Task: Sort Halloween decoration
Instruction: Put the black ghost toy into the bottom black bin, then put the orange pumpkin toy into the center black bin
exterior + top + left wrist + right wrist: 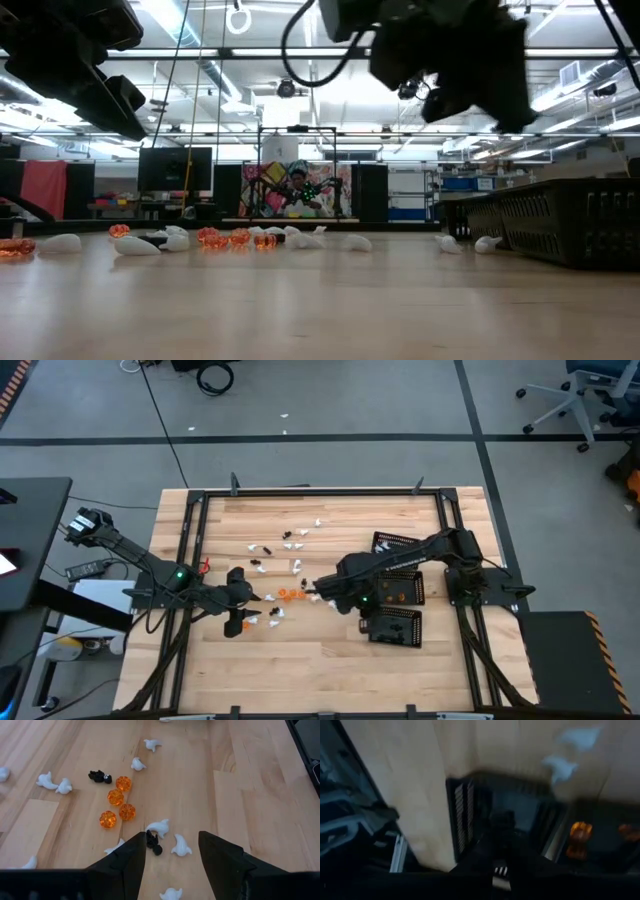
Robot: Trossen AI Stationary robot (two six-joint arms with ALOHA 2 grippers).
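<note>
The Halloween decoration lies scattered on the wooden table: orange pumpkins (116, 797) (292, 595), white ghosts (159, 826) (135, 245) and small black pieces (100, 776). My left gripper (170, 857) (243, 602) hovers open above the near left of the scatter. A white ghost (180, 846) and a black piece (152, 842) lie on the table below its gap. My right gripper (499, 837) (348, 600) is shut and raised beside the black mesh trays (400, 588). Its fingers point down at one tray (505, 802). My right gripper shows a dark lump (503, 818) at its shut fingertips, but motion blur hides whether that is a held trinket or the fingers themselves. I cannot tell whether it touches anything.
Three black mesh trays stand in a row at the table's right (395, 545) (392, 628) (560, 215). One (590, 840) holds orange pieces. A dark metal frame (190, 560) borders the table. Bare wood (300, 670) lies toward the near edge.
</note>
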